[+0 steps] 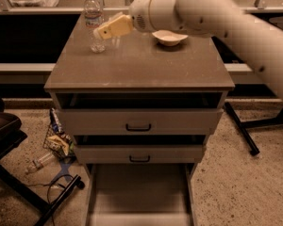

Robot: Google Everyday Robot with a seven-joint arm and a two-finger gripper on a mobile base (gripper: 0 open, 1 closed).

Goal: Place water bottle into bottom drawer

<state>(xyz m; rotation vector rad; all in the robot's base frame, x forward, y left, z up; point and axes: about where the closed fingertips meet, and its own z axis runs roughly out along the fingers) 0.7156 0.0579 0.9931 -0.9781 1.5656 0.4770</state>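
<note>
The water bottle (93,22), clear and ribbed with a white cap and a pale label band, stands upright at the back left of the cabinet top (141,67). My gripper (111,28), with pale yellow fingers, hovers just right of the bottle at about label height, pointing left at it. Only the bare cabinet top shows under the gripper. The bottom drawer (139,194) is pulled out at floor level and its flat floor is bare.
A white bowl (169,38) sits at the back right of the top, partly behind my arm. The two upper drawers (138,121) with black handles stand slightly open. Litter (56,142) and a black seat (4,131) lie left; a stand leg (243,133) lies right.
</note>
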